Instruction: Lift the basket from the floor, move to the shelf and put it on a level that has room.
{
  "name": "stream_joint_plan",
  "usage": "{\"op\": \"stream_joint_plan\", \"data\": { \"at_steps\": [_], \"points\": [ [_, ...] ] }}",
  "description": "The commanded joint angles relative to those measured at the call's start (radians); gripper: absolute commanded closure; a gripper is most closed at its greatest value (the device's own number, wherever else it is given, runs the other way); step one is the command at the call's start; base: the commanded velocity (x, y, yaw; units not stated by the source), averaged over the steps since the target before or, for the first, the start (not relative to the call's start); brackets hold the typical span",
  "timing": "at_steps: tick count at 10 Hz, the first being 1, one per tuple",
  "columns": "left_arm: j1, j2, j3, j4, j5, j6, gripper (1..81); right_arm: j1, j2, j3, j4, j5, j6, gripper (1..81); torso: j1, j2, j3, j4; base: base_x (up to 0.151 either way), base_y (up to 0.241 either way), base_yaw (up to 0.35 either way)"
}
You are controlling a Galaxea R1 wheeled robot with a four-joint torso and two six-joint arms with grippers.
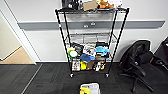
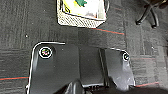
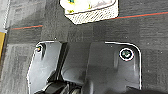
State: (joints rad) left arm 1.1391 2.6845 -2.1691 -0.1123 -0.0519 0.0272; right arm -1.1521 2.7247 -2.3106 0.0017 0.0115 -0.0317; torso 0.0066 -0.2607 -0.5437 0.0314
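The room has a white wall with a grey band across it and a dark carpet floor [image 1: 50, 77]. In the middle of the head view stands the shelf [image 1: 91, 40], a tall black wire rack on small wheels. Its top and two lower levels are full of things, but the second level from the top [image 1: 90, 37] looks bare. A black office chair [image 1: 138, 61] sits at the right of the frame. The basket [image 1: 90, 88] rests on the carpet at the bottom middle of the frame, in front of the shelf, with yellow and pale things inside. It is not picked up yet, so the lifting step comes first. Whether the grippers are apart or together cannot be told. Both arms would need to come down beside the basket.
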Motion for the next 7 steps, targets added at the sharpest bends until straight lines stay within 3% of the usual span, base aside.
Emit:
{"op": "stream_joint_plan", "data": {
  "at_steps": [1,5,7],
  "points": [
    [-0.058,-0.02,0.012,-0.006,0.052,0.003,1.0,0.062,-0.012,0.016,-0.005,-0.045,0.002,1.0,0.0,0.0,0.0,0.0,0.16,0.0,0.0],
    [-0.055,-0.018,0.012,-0.006,0.05,0.003,1.0,0.062,-0.012,0.016,-0.006,-0.045,0.001,1.0,0.0,0.0,0.0,0.0,0.151,0.0,0.0],
    [-0.051,-0.017,0.012,-0.004,0.05,0.003,1.0,0.062,-0.012,0.011,-0.005,-0.045,0.002,1.0,0.001,0.0,0.0,0.0,0.043,0.0,0.0]
  ]
}}
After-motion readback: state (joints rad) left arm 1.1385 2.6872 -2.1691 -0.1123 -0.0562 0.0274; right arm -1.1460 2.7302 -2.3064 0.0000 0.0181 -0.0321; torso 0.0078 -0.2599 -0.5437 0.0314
